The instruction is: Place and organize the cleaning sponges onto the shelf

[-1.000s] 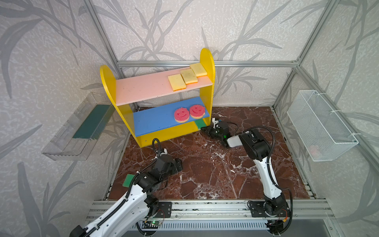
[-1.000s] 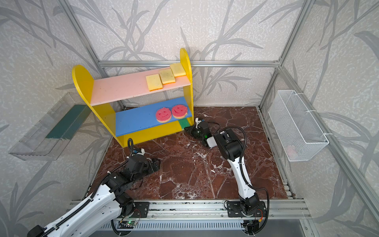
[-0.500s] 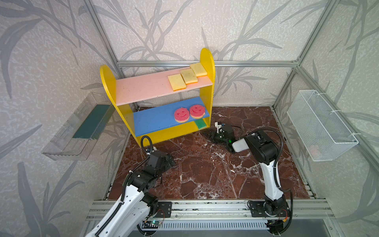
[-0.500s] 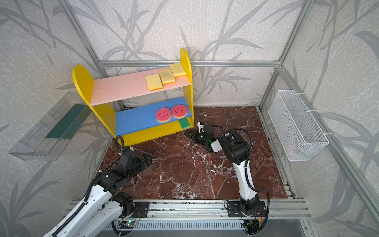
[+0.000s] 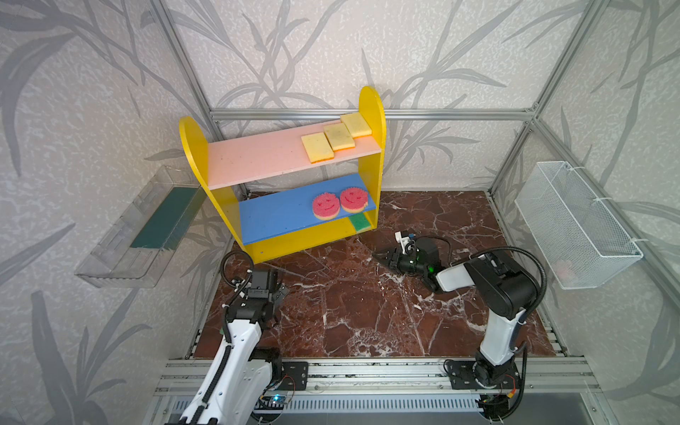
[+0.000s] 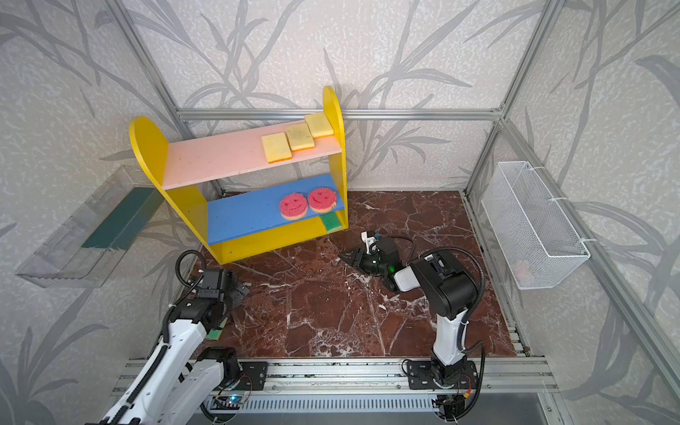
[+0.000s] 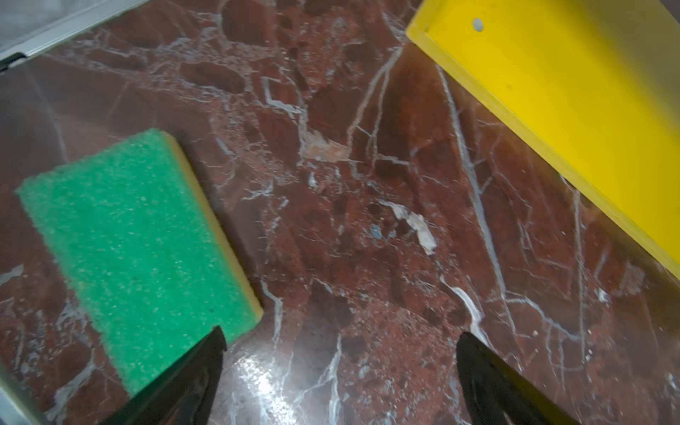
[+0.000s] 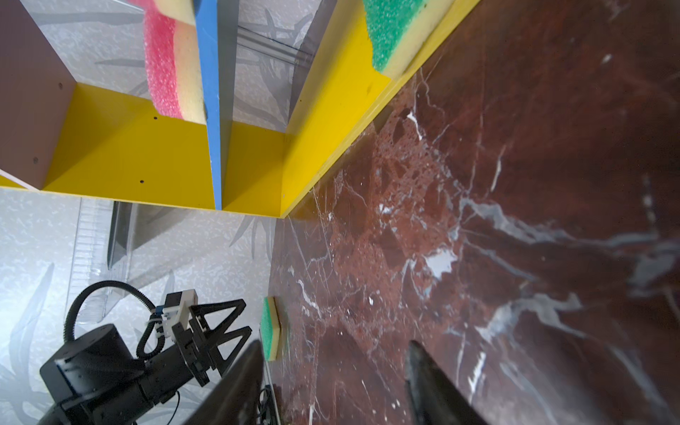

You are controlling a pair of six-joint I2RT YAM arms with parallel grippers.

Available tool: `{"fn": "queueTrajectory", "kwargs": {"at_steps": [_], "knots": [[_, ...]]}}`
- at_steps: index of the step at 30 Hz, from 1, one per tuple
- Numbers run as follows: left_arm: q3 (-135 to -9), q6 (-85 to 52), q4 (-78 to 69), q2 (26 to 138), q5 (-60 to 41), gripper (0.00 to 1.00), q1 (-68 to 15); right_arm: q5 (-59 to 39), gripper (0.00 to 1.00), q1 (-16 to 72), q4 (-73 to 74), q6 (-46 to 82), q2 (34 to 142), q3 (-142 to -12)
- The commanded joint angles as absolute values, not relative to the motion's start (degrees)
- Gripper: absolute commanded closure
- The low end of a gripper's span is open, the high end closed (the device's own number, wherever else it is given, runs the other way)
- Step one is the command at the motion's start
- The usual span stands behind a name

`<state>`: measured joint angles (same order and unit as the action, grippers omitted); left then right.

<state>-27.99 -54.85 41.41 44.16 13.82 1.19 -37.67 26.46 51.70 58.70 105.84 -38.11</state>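
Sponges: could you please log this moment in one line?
shelf: six sponges | floor: green sponge by open left gripper | right gripper: open, empty

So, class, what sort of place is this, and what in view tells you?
Probably a robotics lab test cell, not a real home: an aluminium frame holds wallpapered panels, the left arm and right arm stand on a metal rail, and the shelf holds sponges.

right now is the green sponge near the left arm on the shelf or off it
Off: the green sponge lies flat on the floor, green side up, apart from the shelf.
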Motion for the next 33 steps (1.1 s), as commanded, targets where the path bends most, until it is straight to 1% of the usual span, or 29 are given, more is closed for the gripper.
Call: {"fn": "queueTrajectory", "kwargs": {"at_steps": [1, 3, 6, 9, 13, 22, 25, 28, 30, 33], "knots": [[-27.0, -56.2, 41.1, 44.4, 15.0, 0.01, 5.5, -37.6, 0.26, 26.8, 43.3, 50.9, 98.3, -35.9], [-27.0, -55.7, 41.0, 44.8, 15.0, 0.01, 8.3, -35.5, 0.18, 27.3, 35.2, 46.0, 91.8, -34.3], [-26.3, -55.7, 41.1, 45.0, 15.3, 0.01, 11.5, -32.1, 0.08, 28.0, 25.9, 39.7, 84.1, -33.3], [-25.2, -55.9, 40.0, 46.4, 13.9, 0.01, 14.3, -29.3, 0.03, 28.5, 21.8, 36.9, 78.3, -32.3], [-23.9, -55.4, 37.7, 50.4, 11.8, 0.02, 16.9, -27.9, 0.0, 28.6, 19.6, 35.1, 75.8, -32.3], [-22.0, -54.7, 32.3, 54.9, 10.0, 0.07, 18.4, -28.8, 0.0, 28.6, 21.2, 36.0, 77.9, -32.3], [-22.3, -54.3, 31.2, 57.3, 8.8, 0.15, 18.4, -28.8, 0.0, 28.5, 21.4, 36.1, 77.9, -32.3], [-22.0, -53.8, 29.5, 58.1, 7.0, 0.28, 18.4, -28.4, 0.0, 28.6, 20.9, 36.1, 77.3, -32.3], [-21.8, -53.4, 28.8, 58.0, 6.2, 0.4, 18.4, -28.0, 0.0, 28.6, 20.3, 35.8, 76.7, -32.3], [-22.0, -52.8, 28.5, 58.0, 4.8, 0.51, 18.4, -27.5, 0.0, 28.5, 19.9, 35.4, 76.4, -32.3]]}}
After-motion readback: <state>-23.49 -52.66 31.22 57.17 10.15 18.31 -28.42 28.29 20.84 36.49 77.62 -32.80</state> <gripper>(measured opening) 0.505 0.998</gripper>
